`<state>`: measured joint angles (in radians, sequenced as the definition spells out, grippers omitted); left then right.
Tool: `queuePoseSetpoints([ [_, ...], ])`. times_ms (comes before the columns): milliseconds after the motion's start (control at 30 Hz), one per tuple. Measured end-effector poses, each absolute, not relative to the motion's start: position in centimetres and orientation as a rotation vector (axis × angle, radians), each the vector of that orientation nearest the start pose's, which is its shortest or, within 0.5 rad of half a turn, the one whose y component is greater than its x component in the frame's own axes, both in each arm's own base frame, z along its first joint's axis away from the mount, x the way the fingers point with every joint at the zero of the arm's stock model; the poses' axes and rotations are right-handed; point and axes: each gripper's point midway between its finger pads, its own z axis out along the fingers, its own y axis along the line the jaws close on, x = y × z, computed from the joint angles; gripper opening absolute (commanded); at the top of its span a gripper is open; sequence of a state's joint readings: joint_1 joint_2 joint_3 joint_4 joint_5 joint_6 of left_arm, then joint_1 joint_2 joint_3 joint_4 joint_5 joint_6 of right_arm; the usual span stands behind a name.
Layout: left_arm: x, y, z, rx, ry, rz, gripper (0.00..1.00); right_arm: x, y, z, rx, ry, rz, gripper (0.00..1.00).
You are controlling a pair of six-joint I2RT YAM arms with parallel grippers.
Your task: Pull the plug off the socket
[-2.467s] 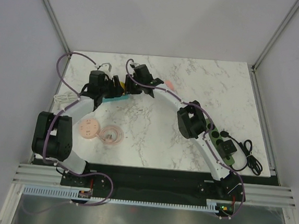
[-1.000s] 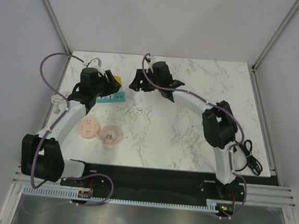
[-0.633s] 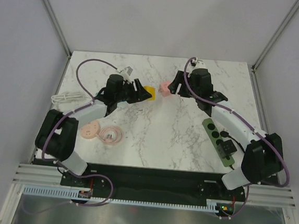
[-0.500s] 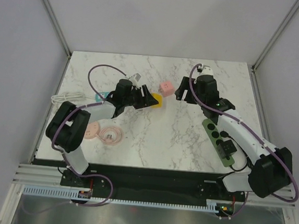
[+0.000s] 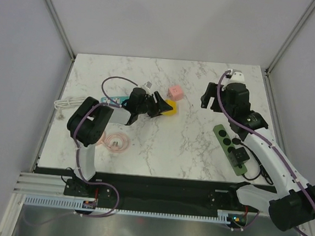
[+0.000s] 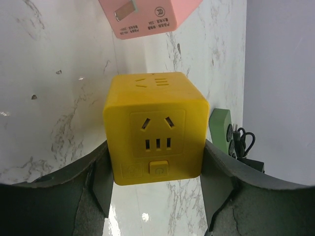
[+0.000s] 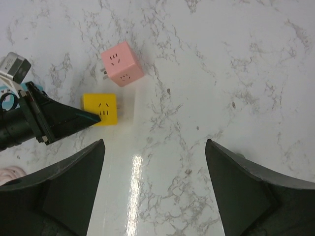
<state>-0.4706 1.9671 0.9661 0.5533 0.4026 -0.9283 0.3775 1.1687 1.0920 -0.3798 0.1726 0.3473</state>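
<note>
The yellow cube socket [image 5: 170, 108] rests on the marble table, and my left gripper [image 5: 159, 105] is opening at its two sides. In the left wrist view the yellow cube socket [image 6: 156, 128] fills the space between my fingers [image 6: 98, 182], its outlet face toward the camera. The pink cube plug [image 5: 175, 92] lies free on the table just behind it, prongs showing, a small gap apart. My right gripper [image 5: 207, 96] hovers open to the right of both, empty. The right wrist view shows the pink cube plug [image 7: 122, 64] and the yellow socket [image 7: 100, 109] separated.
A green power strip [image 5: 229, 146] with a black adapter [image 5: 240, 155] and a black cable [image 5: 264, 167] lies at the right. At the left are a white cable [image 5: 65, 103], a teal strip [image 5: 110, 99] and a pink coil [image 5: 118, 142]. Enclosure walls ring the table.
The right gripper has moved away from the yellow socket, opened wide and drawn back to the right. The left arm has carried the yellow socket rightward, beside the pink plug.
</note>
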Motion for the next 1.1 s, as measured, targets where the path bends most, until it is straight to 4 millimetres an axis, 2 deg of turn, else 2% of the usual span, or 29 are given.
queuePoseSetpoints([
  [33,39.6,-31.3,6.3,-0.23,2.221,-1.243,0.7,35.0,12.3,24.7,0.068,2.044,0.289,0.91],
  [133,39.8,-31.4,6.2,-0.231,2.228,-1.24,0.92,34.2,12.7,22.8,0.041,2.094,0.307,0.94],
  [200,40.2,-31.6,6.6,-0.227,2.226,-1.239,1.0,33.3,12.8,20.9,0.024,2.142,0.315,0.95],
  [367,40.9,-31.3,7.3,-0.218,2.273,-1.156,1.0,31.3,12.7,17.2,-0.008,2.247,0.319,0.98],
  [500,40.3,-29.2,7.9,-0.23,2.322,-0.998,1.0,30.3,12.5,15.7,-0.016,2.294,0.317,0.98],
  [600,40.0,-27.1,9.4,-0.239,2.335,-0.859,1.0,29.7,12.2,15.2,-0.014,2.319,0.302,0.98],
  [733,39.0,-24.9,12.9,-0.219,2.302,-0.749,1.0,29.2,11.7,14.8,0.006,2.347,0.278,0.98],
  [833,37.7,-23.7,16.9,-0.19,2.232,-0.746,1.0,28.4,11.6,14.7,0.032,2.366,0.283,0.98],
  [1000,33.4,-23.3,24.0,-0.095,2.11,-0.807,1.0,27.0,11.4,15.0,0.078,2.387,0.314,0.98],
  [1100,29.8,-24.1,26.6,0.0,2.079,-0.849,1.0,25.6,11.6,15.0,0.087,2.378,0.373,0.98],
])
